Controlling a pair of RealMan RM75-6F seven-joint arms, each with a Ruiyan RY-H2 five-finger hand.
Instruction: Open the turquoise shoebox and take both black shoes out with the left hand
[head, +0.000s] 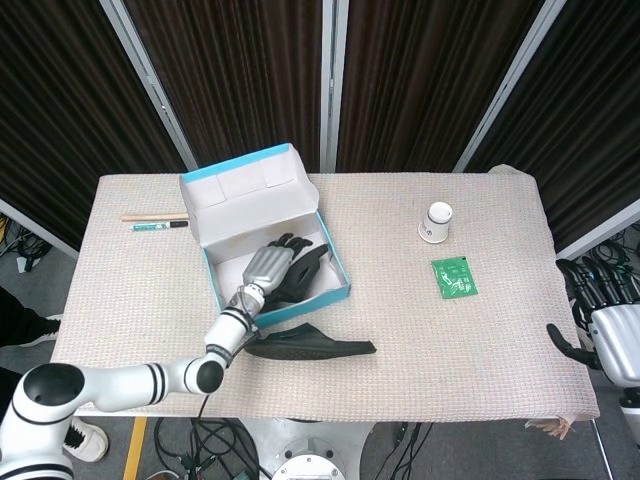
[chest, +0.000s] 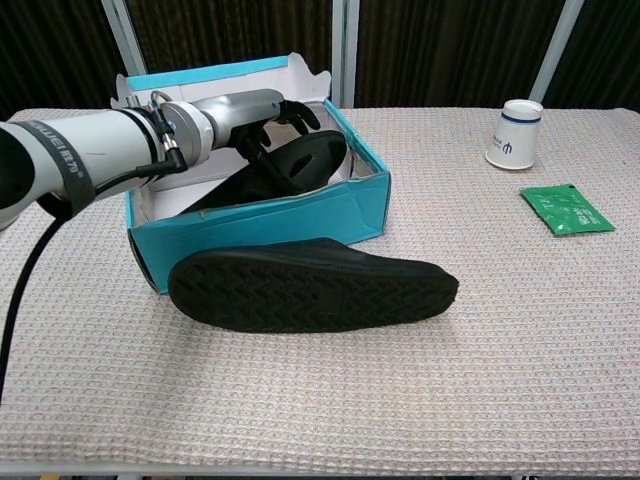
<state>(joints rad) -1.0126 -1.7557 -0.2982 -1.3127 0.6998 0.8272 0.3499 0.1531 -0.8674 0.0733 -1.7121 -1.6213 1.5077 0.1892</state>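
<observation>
The turquoise shoebox (head: 336, 291) (chest: 270, 225) stands open at the table's left, its lid (head: 245, 183) tipped up at the back. One black shoe (head: 308, 272) (chest: 312, 158) lies inside it. My left hand (head: 267, 268) (chest: 235, 111) reaches into the box from the left and rests on that shoe, its fingers (chest: 292, 112) spread over the upper; no firm grip shows. The other black shoe (head: 312, 347) (chest: 310, 290) lies outside, tipped on its side against the box's front wall, sole towards the chest camera. My right hand (head: 612, 322) hangs past the table's right edge, fingers apart and empty.
A white paper cup (head: 435, 222) (chest: 513, 133) stands at the back right, with a green packet (head: 455, 277) (chest: 566, 209) in front of it. A wooden stick and a pen (head: 155, 221) lie left of the box.
</observation>
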